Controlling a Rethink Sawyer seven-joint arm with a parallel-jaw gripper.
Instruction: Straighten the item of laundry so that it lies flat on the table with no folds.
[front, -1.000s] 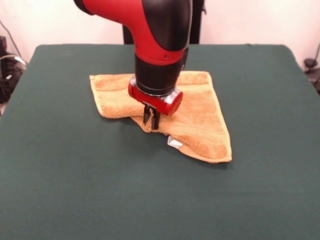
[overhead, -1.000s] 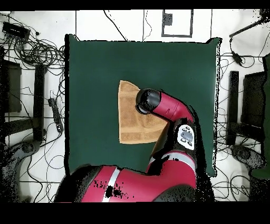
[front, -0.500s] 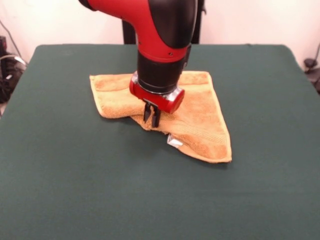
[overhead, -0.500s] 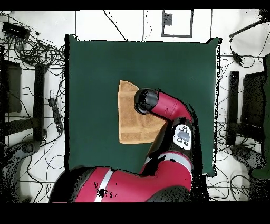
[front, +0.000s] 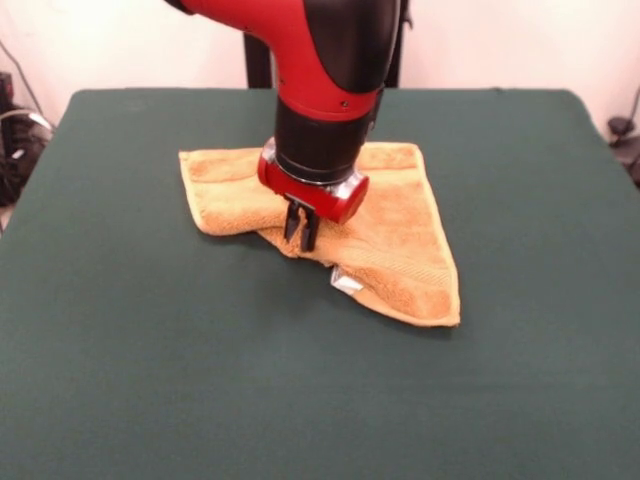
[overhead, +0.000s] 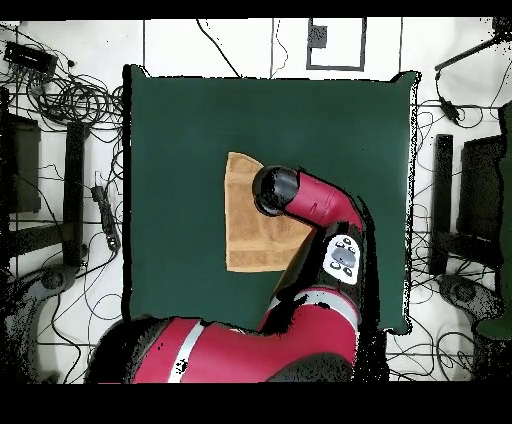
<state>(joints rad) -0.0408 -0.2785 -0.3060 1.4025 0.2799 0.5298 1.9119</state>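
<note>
Front view: camera set at the near side of the large dark green cloth-covered table (front: 150, 380), raised and angled down across it toward the pale far wall; close enough that the table's near corners fall outside the picture. Overhead view: camera mounted above, looking straight down from farther off, taking in the whole table (overhead: 180, 130) plus surrounding white floor and black cables. Both views share the tabletop, the small orange-yellow terry towel (front: 400, 240) (overhead: 245, 235) near its middle, and the red and black robot arm (front: 330, 90) (overhead: 315, 205) over it.
</note>
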